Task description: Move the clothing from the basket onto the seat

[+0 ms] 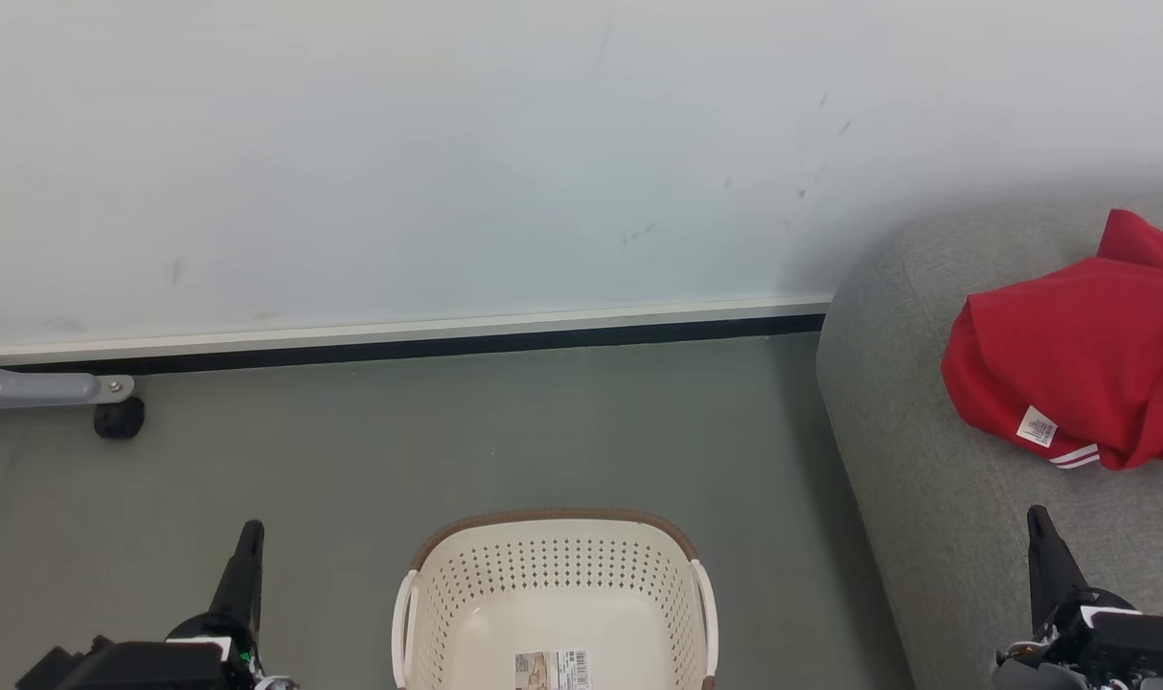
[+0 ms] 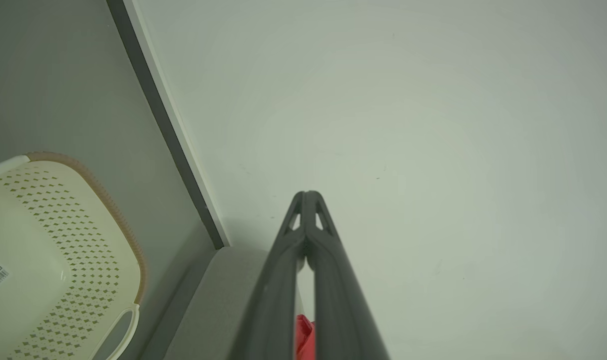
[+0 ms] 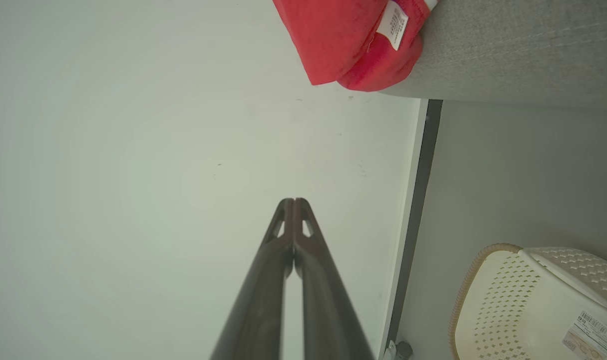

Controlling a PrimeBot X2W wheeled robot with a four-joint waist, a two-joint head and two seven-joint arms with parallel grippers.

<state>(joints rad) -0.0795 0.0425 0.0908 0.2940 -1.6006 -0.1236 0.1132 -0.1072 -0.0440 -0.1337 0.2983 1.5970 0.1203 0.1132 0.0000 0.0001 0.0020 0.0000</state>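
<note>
The red clothing lies bunched on the grey seat at the right, its white label tag facing me; the right wrist view has the clothing at its top edge on the seat. The cream basket stands on the floor at bottom centre, holding nothing but a barcode sticker. My left gripper is shut with nothing in it, left of the basket. My right gripper is shut with nothing in it, over the seat's front part, below the clothing. Both wrist views show the fingertips pressed together: left gripper, right gripper.
A pale wall with a white-and-black baseboard runs behind the grey-green floor. A grey metal leg with a black caster stands at the far left by the wall. The basket shows in the left wrist view, the basket in the right.
</note>
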